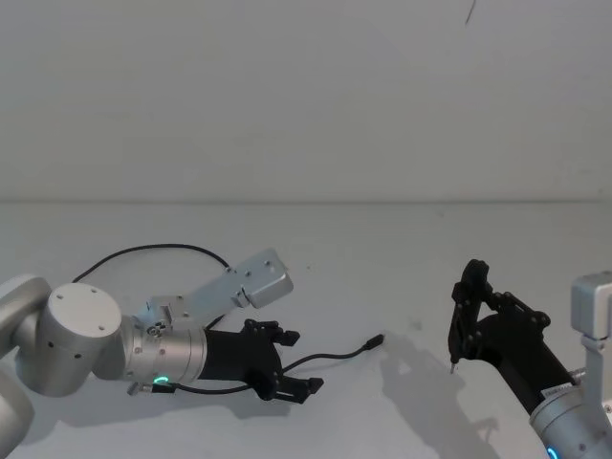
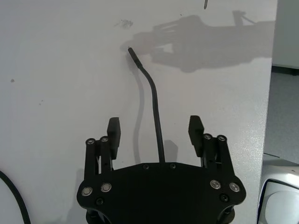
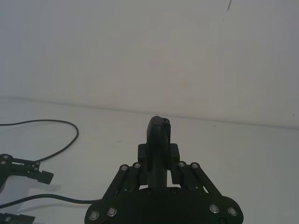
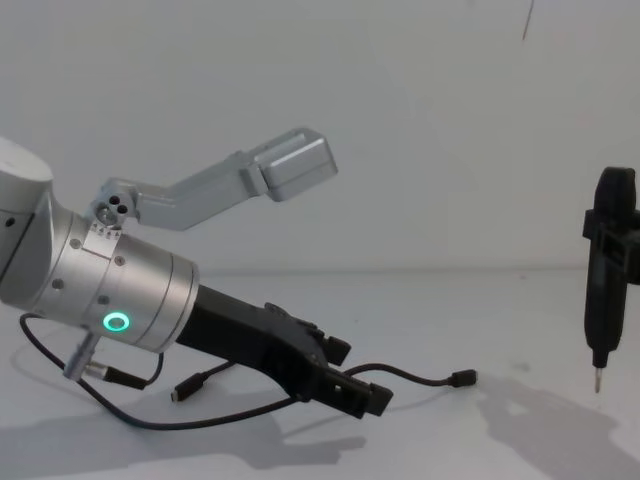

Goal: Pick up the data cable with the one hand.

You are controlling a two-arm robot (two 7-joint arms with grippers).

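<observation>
The matte-black angular two-finger left end effector [image 1: 298, 361] [image 2: 154, 125] [image 4: 357, 375] lies low over the white tabletop [image 1: 382, 249] at the near left. Its thick silver wrist carries a green glowing ring [image 4: 118, 322]. Its fingers [image 2: 113, 128] are spread wide and grip nothing.

The long thin black data cable [image 1: 335, 356] [image 2: 152, 88] [image 4: 420, 377] runs out from under the palm and passes between the two fingers, clear of both in the left wrist view. It ends in a small black-and-silver plug [image 1: 378, 340] [image 4: 462, 378] just right of the fingertips, near the middle of the tabletop. Farther left, the cable sweeps in a broad loop [image 1: 163, 248] across the far-left tabletop, behind the arm.

At the near right, well apart from the plug, the right end effector [image 1: 473, 311] [image 3: 159, 156] is closed on a slim black pen-shaped tool [image 3: 159, 135] [image 4: 608, 270]. The tool stands nearly upright, with its metal tip [image 4: 598, 383] pointing down above the tabletop. A small white label [image 1: 555, 392] sits on the right wrist — its print is too small to read.
</observation>
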